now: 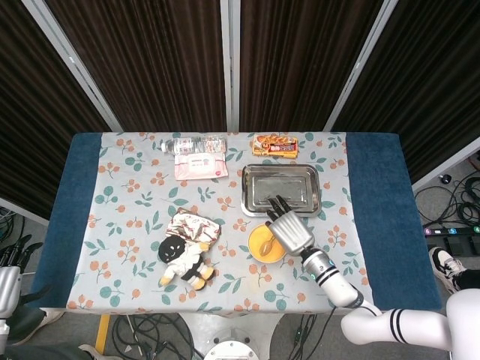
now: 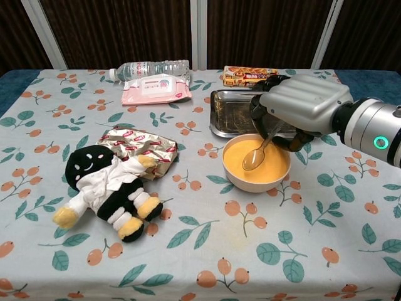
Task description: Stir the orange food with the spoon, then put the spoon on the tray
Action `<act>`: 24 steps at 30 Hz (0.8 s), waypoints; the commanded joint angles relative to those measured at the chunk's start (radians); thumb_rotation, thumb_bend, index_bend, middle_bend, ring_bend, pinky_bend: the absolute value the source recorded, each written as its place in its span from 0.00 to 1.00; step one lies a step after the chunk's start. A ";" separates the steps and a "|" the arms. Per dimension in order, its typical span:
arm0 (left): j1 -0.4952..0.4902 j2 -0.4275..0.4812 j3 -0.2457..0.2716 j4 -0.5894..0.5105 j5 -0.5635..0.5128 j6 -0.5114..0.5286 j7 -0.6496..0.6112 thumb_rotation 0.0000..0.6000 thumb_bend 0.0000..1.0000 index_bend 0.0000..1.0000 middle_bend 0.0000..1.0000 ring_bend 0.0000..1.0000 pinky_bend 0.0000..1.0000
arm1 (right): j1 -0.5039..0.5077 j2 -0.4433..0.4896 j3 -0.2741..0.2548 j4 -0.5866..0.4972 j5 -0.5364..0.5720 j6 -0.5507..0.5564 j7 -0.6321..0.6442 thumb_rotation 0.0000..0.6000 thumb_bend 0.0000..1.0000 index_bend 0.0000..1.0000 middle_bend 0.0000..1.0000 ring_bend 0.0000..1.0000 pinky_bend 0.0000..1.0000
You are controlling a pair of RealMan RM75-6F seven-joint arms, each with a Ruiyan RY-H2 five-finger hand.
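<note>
Looking at the right hand (image 2: 302,111), we see its fingers (image 2: 258,119) curled down and grasping the handle of the spoon (image 2: 258,153). The spoon's scoop dips into the orange food (image 2: 263,164) inside the bowl (image 2: 250,184), which sits on the table (image 2: 188,244) just in front of the metal tray (image 2: 229,113). Our left hand is off to the left of the table.
</note>
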 commanded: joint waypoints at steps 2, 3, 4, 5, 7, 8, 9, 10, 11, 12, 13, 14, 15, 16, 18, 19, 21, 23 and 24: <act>-0.002 0.000 0.000 -0.002 0.001 -0.002 0.004 1.00 0.00 0.25 0.17 0.15 0.14 | 0.005 0.037 -0.016 -0.008 -0.069 0.035 -0.059 1.00 0.40 0.64 0.26 0.07 0.00; -0.002 -0.001 0.000 -0.003 0.002 -0.002 0.004 1.00 0.00 0.25 0.17 0.15 0.14 | 0.006 0.043 -0.019 -0.007 -0.080 0.040 -0.070 1.00 0.40 0.64 0.26 0.08 0.00; -0.003 -0.001 0.000 -0.004 0.003 -0.001 0.005 1.00 0.00 0.25 0.17 0.15 0.14 | 0.007 0.047 -0.022 -0.004 -0.093 0.045 -0.083 1.00 0.40 0.64 0.27 0.10 0.00; -0.003 0.000 0.000 -0.005 0.003 -0.001 0.006 1.00 0.00 0.25 0.17 0.15 0.14 | 0.007 0.051 -0.026 0.002 -0.110 0.051 -0.099 1.00 0.40 0.64 0.28 0.12 0.00; -0.003 -0.001 0.000 -0.006 0.004 0.000 0.008 1.00 0.00 0.25 0.17 0.15 0.14 | 0.008 0.055 -0.029 0.012 -0.126 0.057 -0.115 1.00 0.40 0.64 0.30 0.15 0.00; -0.003 -0.001 0.001 -0.007 0.005 -0.001 0.009 1.00 0.00 0.25 0.17 0.15 0.14 | 0.007 0.056 -0.031 0.020 -0.136 0.060 -0.123 1.00 0.40 0.64 0.31 0.15 0.00; -0.003 -0.001 0.002 -0.007 0.005 0.000 0.009 1.00 0.00 0.25 0.17 0.15 0.14 | 0.006 0.057 -0.033 0.027 -0.143 0.062 -0.128 1.00 0.40 0.64 0.31 0.16 0.00; -0.003 -0.002 0.002 -0.008 0.005 0.000 0.009 1.00 0.00 0.25 0.17 0.15 0.14 | 0.005 0.056 -0.035 0.034 -0.150 0.064 -0.132 1.00 0.40 0.64 0.32 0.16 0.00; -0.002 -0.003 0.002 -0.008 0.005 -0.001 0.009 1.00 0.00 0.25 0.17 0.15 0.14 | 0.004 0.055 -0.038 0.046 -0.161 0.066 -0.140 1.00 0.40 0.64 0.32 0.16 0.00; -0.002 -0.003 0.003 -0.008 0.004 -0.001 0.009 1.00 0.00 0.25 0.17 0.15 0.14 | 0.004 0.053 -0.041 0.057 -0.171 0.069 -0.147 1.00 0.40 0.64 0.32 0.16 0.00; -0.002 -0.004 0.003 -0.008 0.003 -0.002 0.009 1.00 0.00 0.25 0.17 0.15 0.14 | 0.004 0.049 -0.044 0.069 -0.183 0.072 -0.155 1.00 0.40 0.64 0.32 0.16 0.00; -0.002 -0.005 0.003 -0.008 0.003 -0.002 0.009 1.00 0.00 0.25 0.17 0.15 0.14 | 0.005 0.044 -0.048 0.087 -0.200 0.074 -0.164 1.00 0.40 0.64 0.32 0.16 0.00; -0.002 -0.005 0.003 -0.008 0.003 -0.002 0.010 1.00 0.00 0.25 0.17 0.15 0.14 | 0.006 0.038 -0.051 0.101 -0.213 0.075 -0.170 1.00 0.40 0.64 0.32 0.16 0.00; -0.002 -0.006 0.003 -0.008 0.003 -0.002 0.010 1.00 0.00 0.25 0.17 0.15 0.14 | 0.007 0.032 -0.055 0.115 -0.226 0.076 -0.176 1.00 0.40 0.64 0.32 0.16 0.00; -0.002 -0.006 0.003 -0.008 0.004 -0.001 0.010 1.00 0.00 0.25 0.17 0.15 0.14 | 0.011 0.017 -0.062 0.145 -0.255 0.075 -0.187 1.00 0.40 0.65 0.32 0.16 0.00; -0.001 -0.006 0.003 -0.008 0.003 -0.001 0.010 1.00 0.00 0.25 0.17 0.15 0.14 | 0.013 0.010 -0.064 0.158 -0.267 0.074 -0.193 1.00 0.40 0.65 0.32 0.16 0.00; -0.001 -0.006 0.002 -0.007 0.001 0.000 0.008 1.00 0.00 0.25 0.17 0.15 0.14 | 0.019 -0.005 -0.068 0.185 -0.289 0.069 -0.211 1.00 0.40 0.65 0.32 0.16 0.00; -0.001 -0.007 0.002 -0.005 0.001 -0.001 0.007 1.00 0.00 0.25 0.17 0.15 0.14 | 0.020 -0.020 -0.067 0.205 -0.294 0.060 -0.226 1.00 0.40 0.65 0.32 0.16 0.00; 0.000 -0.007 0.003 -0.004 0.001 -0.002 0.006 1.00 0.00 0.25 0.17 0.15 0.14 | 0.019 -0.025 -0.066 0.209 -0.290 0.054 -0.233 1.00 0.40 0.65 0.32 0.16 0.00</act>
